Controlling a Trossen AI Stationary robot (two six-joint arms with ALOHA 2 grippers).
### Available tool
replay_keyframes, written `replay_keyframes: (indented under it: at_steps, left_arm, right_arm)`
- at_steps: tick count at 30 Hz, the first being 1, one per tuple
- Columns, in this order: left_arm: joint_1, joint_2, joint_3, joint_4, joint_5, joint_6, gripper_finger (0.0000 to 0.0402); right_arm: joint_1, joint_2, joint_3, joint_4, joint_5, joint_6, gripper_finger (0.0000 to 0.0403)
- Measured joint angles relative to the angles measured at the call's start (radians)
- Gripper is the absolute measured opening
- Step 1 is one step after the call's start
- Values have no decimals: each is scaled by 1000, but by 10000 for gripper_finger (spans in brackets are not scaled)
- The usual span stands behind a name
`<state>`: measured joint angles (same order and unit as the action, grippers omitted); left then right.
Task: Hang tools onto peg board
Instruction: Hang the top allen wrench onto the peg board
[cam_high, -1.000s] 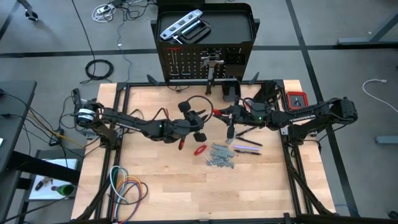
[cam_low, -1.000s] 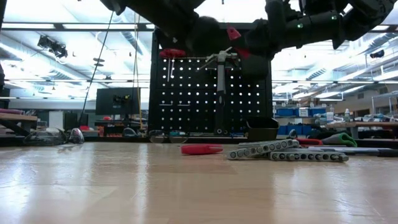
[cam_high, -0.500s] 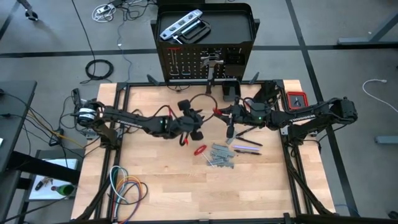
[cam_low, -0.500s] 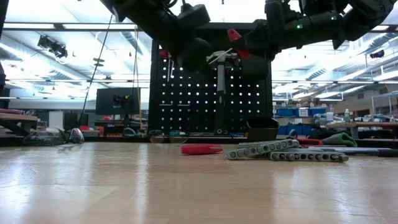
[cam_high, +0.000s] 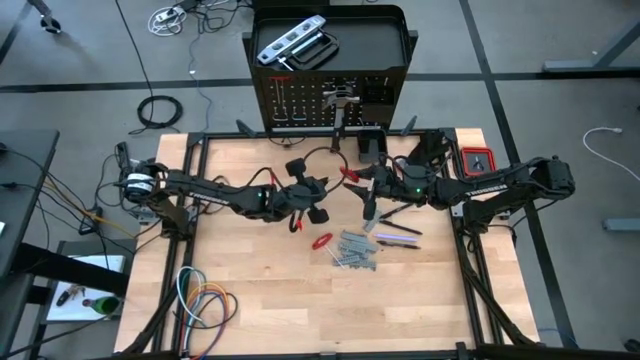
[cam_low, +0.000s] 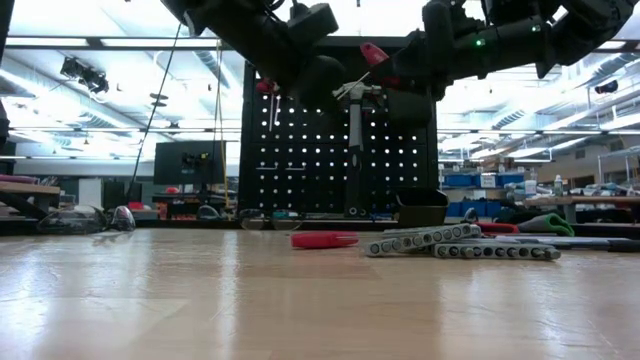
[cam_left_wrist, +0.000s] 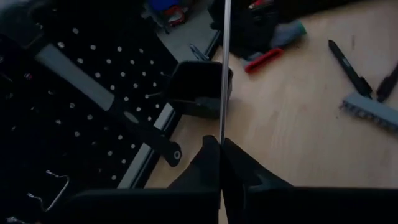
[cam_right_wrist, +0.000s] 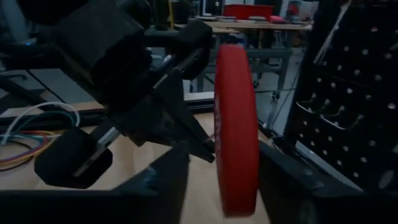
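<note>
Both tools crowd mid-desk: left tool (cam_high: 322, 192) just beside right tool (cam_high: 352, 180). Peg board (cam_high: 300, 95) and black bin (cam_high: 371, 146) block beyond; beam pile (cam_high: 356, 250) behind; desk (cam_high: 260, 300) there open.

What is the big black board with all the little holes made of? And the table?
The black peg board looks like painted metal: thin, flat, matte, with neat rows of punched holes. The light tabletop looks like wood, showing pale plank strips and grain, with a slight sheen.

Robotics lab or workshop, long workbenches (cam_low: 60, 188), ceiling strip lights (cam_low: 110, 45), monitor (cam_low: 188, 162), floor cables (cam_high: 160, 110)
</note>
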<state>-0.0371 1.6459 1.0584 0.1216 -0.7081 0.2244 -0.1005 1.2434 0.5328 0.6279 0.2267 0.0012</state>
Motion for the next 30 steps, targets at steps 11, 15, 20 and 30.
replay_keyframes:
  at_steps: [11, 15, 20, 30]
  left_arm:
    - [144, -8, -199, 283, 51, -119, 1]
    - [228, -13, -212, 374, 89, -193, 1]
    - [305, -13, -205, 498, 96, -204, 0]
    - [422, -13, -199, 655, 107, -203, 0]
  right_arm:
    - [2, -181, 0, -221, 100, -31, 280]
    - [-7, -202, 0, -265, 105, -21, 269]
    - [-15, -155, -1, -296, 105, -4, 255]
    - [-15, -79, -1, -255, 97, -3, 247]
